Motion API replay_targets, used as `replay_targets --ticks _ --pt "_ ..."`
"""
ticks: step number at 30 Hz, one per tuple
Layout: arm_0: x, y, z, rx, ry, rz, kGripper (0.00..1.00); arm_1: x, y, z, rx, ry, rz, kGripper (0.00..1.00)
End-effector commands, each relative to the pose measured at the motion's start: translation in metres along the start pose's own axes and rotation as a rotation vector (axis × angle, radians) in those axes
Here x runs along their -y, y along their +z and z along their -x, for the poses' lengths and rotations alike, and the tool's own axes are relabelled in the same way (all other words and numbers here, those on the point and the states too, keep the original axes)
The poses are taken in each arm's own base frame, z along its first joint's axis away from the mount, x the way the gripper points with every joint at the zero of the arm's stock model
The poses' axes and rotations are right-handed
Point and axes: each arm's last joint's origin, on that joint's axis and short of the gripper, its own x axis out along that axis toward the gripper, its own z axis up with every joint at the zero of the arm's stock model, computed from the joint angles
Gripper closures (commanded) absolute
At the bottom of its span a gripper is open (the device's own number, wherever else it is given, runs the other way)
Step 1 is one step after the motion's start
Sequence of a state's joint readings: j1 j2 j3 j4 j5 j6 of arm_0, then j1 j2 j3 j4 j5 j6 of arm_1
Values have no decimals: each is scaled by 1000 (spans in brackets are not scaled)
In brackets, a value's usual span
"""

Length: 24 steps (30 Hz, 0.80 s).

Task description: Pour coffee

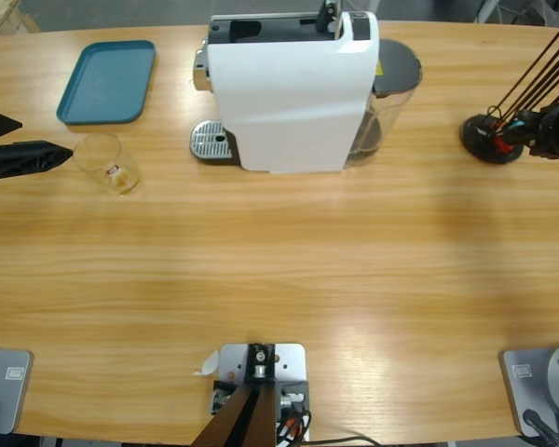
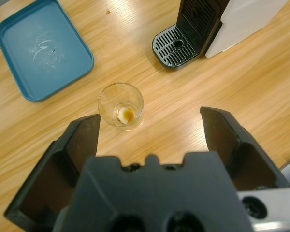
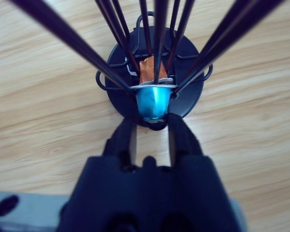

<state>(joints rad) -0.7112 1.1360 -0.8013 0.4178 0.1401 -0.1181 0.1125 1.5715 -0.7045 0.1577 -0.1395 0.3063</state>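
Observation:
No coffee is in view. A clear glass tumbler (image 1: 107,164) (image 2: 121,105) stands upright on the table, with only a small amber smear at its bottom. My left gripper (image 1: 47,135) (image 2: 150,118) is open just short of it, and the glass sits ahead of the gap between the jaws. The white coffee machine (image 1: 293,88) (image 2: 241,19) has a drip grate (image 1: 211,142) (image 2: 176,44). My right gripper (image 1: 540,130) (image 3: 154,123) is at a black wire capsule rack (image 1: 492,138) (image 3: 183,101). Its jaws are closed on the end of a blue capsule (image 3: 153,101) that sits in the rack, with an orange capsule (image 3: 147,70) behind.
A teal tray (image 1: 107,79) (image 2: 41,48) lies empty at the far left, behind the tumbler. The machine's grey water tank (image 1: 393,88) faces the rack side. Long black rods (image 1: 536,74) (image 3: 63,31) fan out from the rack around my right gripper.

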Motion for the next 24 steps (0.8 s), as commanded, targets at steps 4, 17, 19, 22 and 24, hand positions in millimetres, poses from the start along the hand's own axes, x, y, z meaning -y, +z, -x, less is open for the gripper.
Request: replay_targets --ticks 4,17,19,22,24 --pt "1 -13 -6 -53 4 -19 101 4 -2 2 19 -5 -2 902" --pt "1 -13 -6 -54 4 -19 101 5 -2 2 22 -13 0 51" --pt "1 -13 -6 -54 4 -19 101 5 -1 4 27 -13 10 0" --pt "1 -13 -6 -54 4 -19 101 5 -2 5 29 -12 14 0" --pt "1 -13 -7 -54 4 -19 101 5 -1 5 28 -11 14 12"
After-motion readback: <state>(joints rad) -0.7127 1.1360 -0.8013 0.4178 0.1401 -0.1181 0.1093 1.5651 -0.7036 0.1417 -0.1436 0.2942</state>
